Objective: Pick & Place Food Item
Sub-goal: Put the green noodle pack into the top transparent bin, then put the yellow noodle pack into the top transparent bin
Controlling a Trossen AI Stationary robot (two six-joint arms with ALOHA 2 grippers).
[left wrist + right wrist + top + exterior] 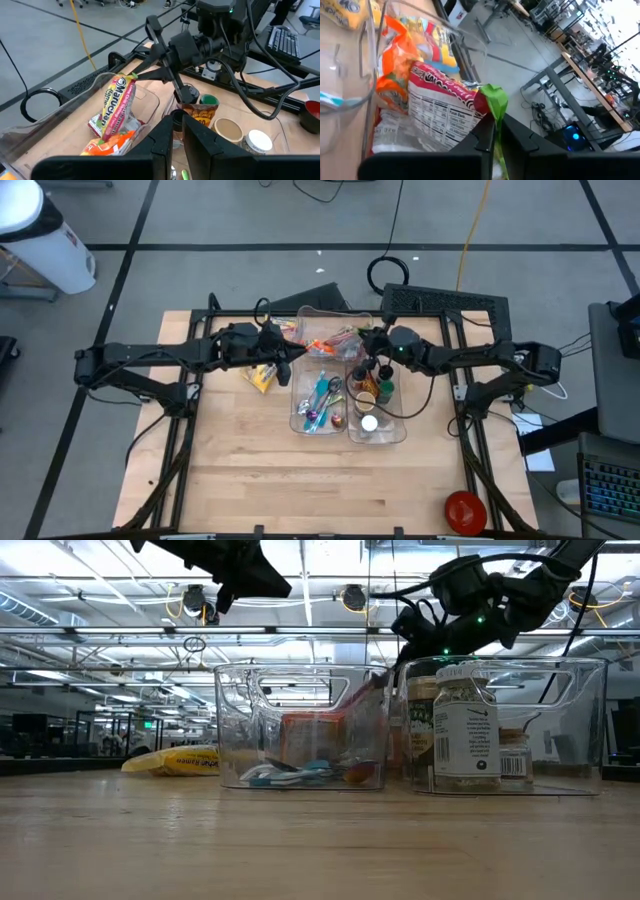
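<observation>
The right gripper (492,142) is pinched on the green crimped edge of a red ramen packet (445,107), which sits in the far clear bin (335,315) among orange and red crinkly snack bags (397,60). The left gripper (177,137) hovers closed and empty above that bin's near edge. Just beside the bin stand glass spice jars (372,385) in a second bin, and plastic cutlery (322,398) in a third. A yellow bag (260,377) lies on the wooden table (250,470) nearby.
</observation>
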